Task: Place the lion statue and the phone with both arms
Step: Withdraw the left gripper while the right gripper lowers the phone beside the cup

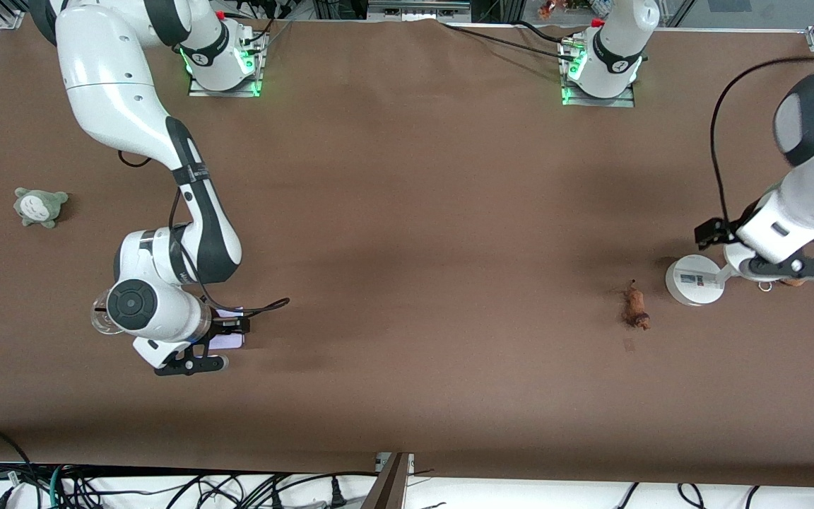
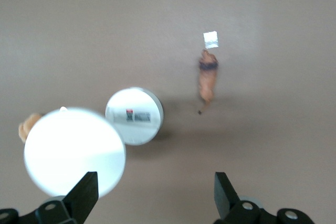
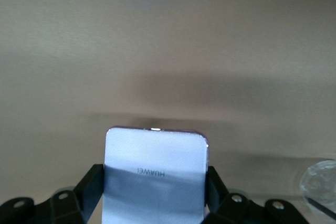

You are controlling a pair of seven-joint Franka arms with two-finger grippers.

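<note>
The phone [image 3: 155, 174] sits pinched between my right gripper's [image 1: 198, 351] fingers, lower left of the front view. The lion statue [image 1: 636, 305] lies on the table at right, beside the white stand [image 1: 694, 280]. My left gripper [image 2: 157, 195] hangs spread wide over that stand.

the table [image 1: 407, 233] is lit evenly from above, with soft shadows cast under both arms. green lights glow at the bases. in the left wrist view the stand [image 2: 74, 151] is washed out by glare and blurred. the phone [image 3: 155, 177] is half shaded.
</note>
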